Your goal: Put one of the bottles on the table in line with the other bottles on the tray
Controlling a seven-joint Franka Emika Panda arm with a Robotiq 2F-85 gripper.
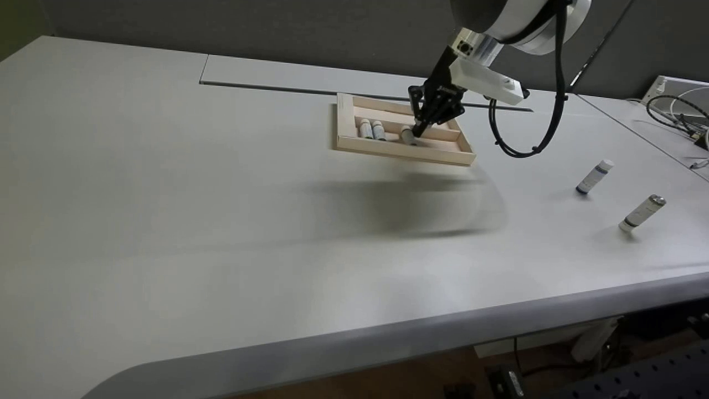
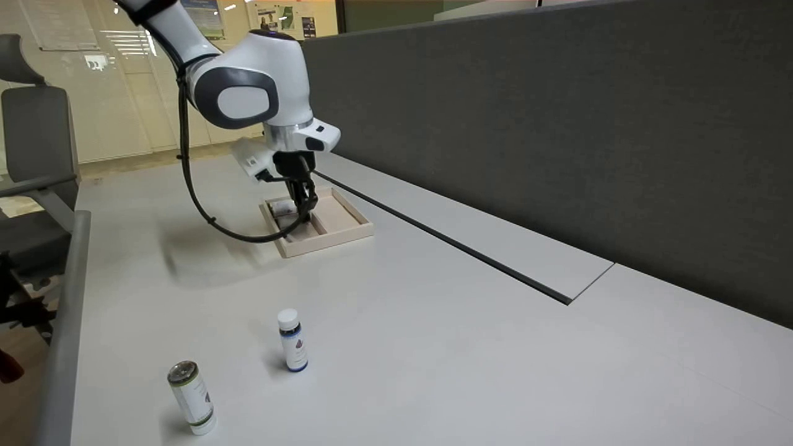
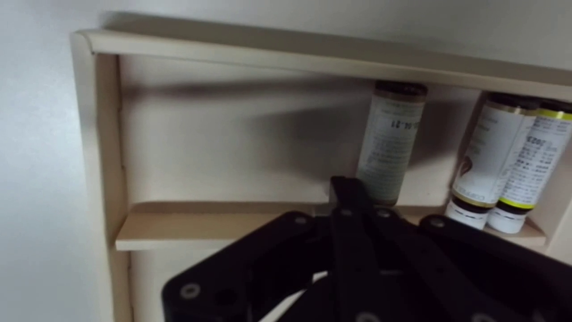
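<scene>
1. Nearest, on the right in an exterior view, the upside-down bottle (image 1: 642,213) stands on the white surface (image 1: 194,210) — its white cap is at the bottom.
2. A bit farther and to the left, the cap-up bottle (image 1: 592,178) stands on its base.
3. Farther still, and left of both, sits the wooden tray (image 1: 399,152).
4. In the near part of the tray, two bottles (image 1: 365,130) rest close side by side at the left end. The third bottle (image 1: 407,137) is in the same part, to their right, with a gap between.
5. The tool (image 1: 419,131) points down into the tray. Its fingers look squeezed together, with the tips just beside the third bottle, on its right — I cannot tell if they touch it.
6. Farthest back is a dark gray panel (image 1: 277,33).
</scene>
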